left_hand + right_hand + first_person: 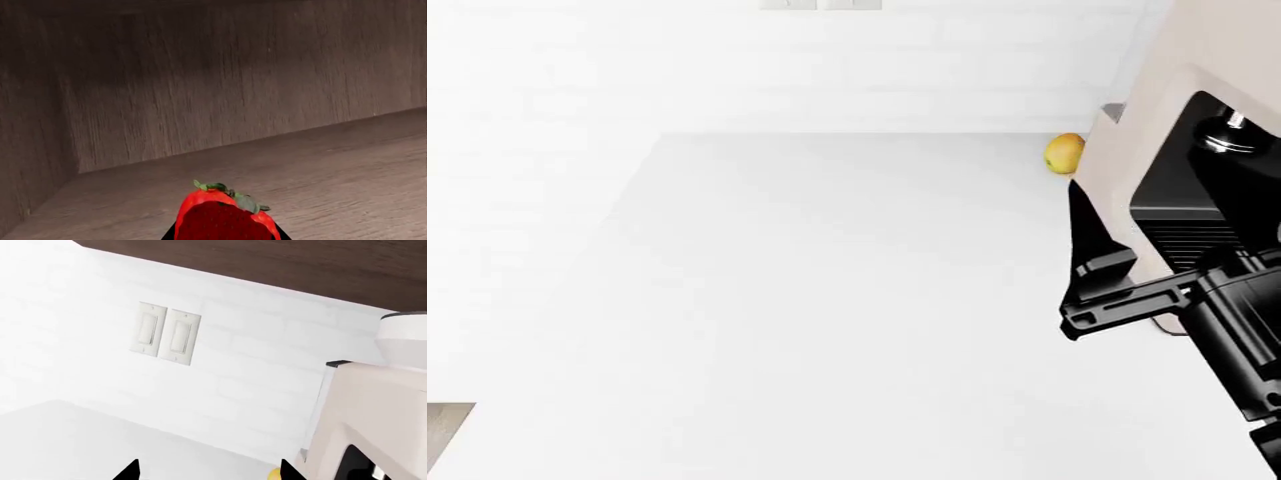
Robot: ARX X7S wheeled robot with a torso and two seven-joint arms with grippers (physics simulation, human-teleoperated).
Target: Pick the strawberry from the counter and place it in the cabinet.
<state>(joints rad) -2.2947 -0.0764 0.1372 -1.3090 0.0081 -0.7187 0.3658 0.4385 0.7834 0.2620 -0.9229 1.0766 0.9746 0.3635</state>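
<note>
In the left wrist view the strawberry [225,215], bright red with a green leafy cap, sits between the black jaws of my left gripper [227,236], which is shut on it. It is held inside the cabinet [220,90], just above the grey-brown wooden shelf floor [333,170], short of the back wall. My left gripper is out of the head view. My right gripper [1077,270] is open and empty above the white counter [827,300]; its two fingertips [130,472] stand wide apart in the right wrist view.
A round yellow fruit [1065,153] lies at the counter's back right, beside a beige coffee machine [1174,200]; it also shows in the right wrist view [273,473]. Two wall switches [167,335] sit on the white tiled wall under a dark cabinet underside [280,265].
</note>
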